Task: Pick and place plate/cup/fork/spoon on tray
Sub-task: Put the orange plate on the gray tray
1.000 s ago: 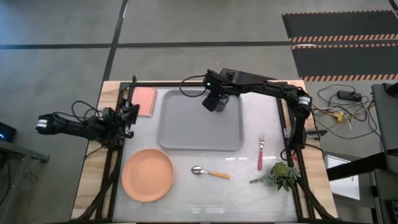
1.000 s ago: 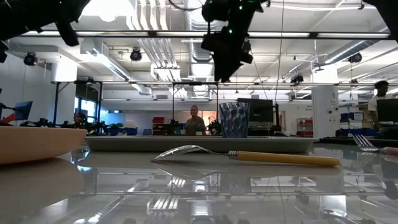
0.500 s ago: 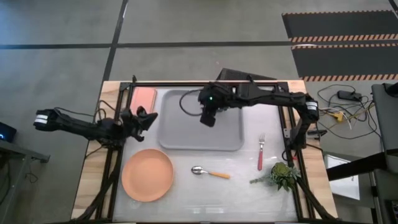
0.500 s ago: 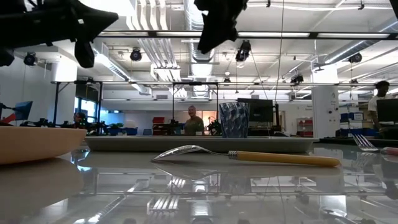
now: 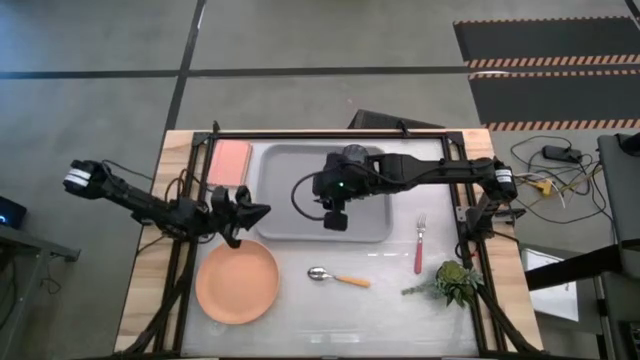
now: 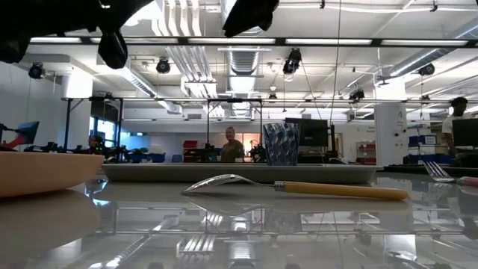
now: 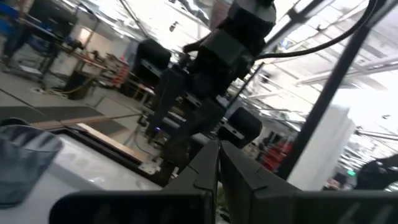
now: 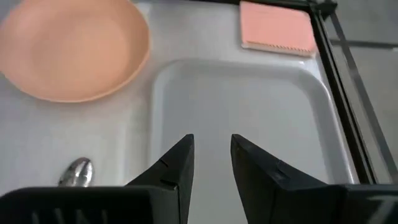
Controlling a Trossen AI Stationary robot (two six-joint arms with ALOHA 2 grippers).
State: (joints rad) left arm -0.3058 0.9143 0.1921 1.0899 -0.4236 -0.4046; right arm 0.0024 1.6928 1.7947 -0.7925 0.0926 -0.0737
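The salmon-orange plate (image 5: 237, 281) lies on the table at the near left. The dark blue-grey cup (image 5: 353, 155) stands upright on the far part of the grey tray (image 5: 290, 215). The orange-handled spoon (image 5: 337, 277) and the red-handled fork (image 5: 419, 246) lie on the table, near of and right of the tray. My left gripper (image 5: 260, 211) is shut and empty, in the air by the tray's near left corner, just far of the plate. My right gripper (image 5: 335, 220) is open and empty above the tray's near part; its wrist view (image 8: 211, 149) looks down on tray, plate (image 8: 73, 50) and spoon bowl (image 8: 76, 171).
A pink flat rectangle (image 5: 232, 161) lies left of the tray at the far left. A green sprig (image 5: 452, 282) lies at the near right. A black frame (image 5: 190, 200) runs round the table. People stand in the room beyond in the low view.
My right gripper has gone from above the cup toward the table's near edge and a little left, rising, and now hangs over the tray's near part; the cup stays standing on the tray. My left gripper has gone right and toward the near edge, toward the plate.
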